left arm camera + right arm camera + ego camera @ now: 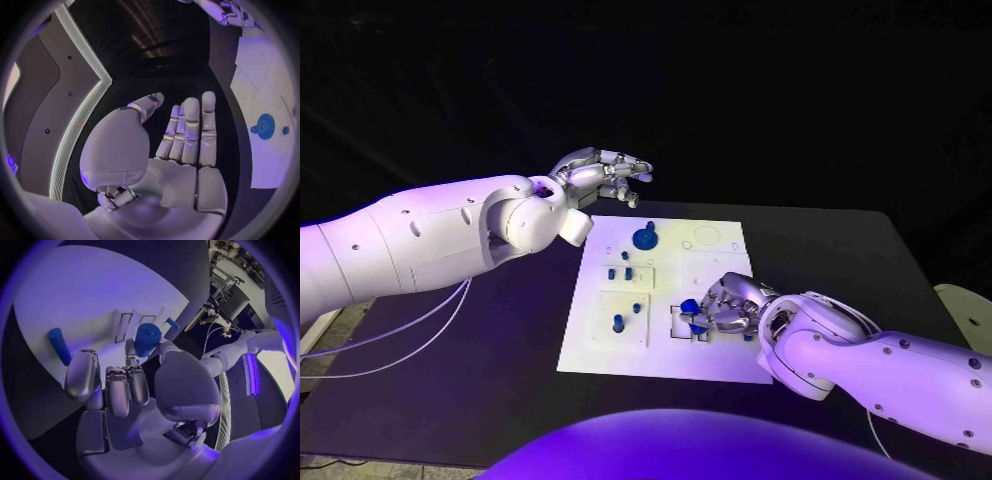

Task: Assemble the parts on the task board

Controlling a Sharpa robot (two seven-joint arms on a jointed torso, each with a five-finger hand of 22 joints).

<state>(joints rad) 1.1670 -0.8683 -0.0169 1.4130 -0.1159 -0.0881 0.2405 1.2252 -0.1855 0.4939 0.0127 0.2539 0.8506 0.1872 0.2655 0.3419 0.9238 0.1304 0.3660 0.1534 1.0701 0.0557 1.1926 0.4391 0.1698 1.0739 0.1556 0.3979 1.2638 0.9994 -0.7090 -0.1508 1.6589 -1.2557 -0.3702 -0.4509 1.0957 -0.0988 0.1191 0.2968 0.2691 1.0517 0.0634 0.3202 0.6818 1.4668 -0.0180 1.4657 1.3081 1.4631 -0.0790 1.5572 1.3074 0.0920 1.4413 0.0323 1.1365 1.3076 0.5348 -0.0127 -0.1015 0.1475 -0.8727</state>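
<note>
Right hand, fingers curled on a blue part over the task board, could fumble it; left hand hangs open.

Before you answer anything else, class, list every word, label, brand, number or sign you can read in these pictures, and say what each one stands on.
None can be read.
The task board bears only thin outlined rectangles and faint circles, no letters or numbers.
The blue parts are unmarked.
The left hand, right hand and both white arms carry no legible label or brand.
</note>
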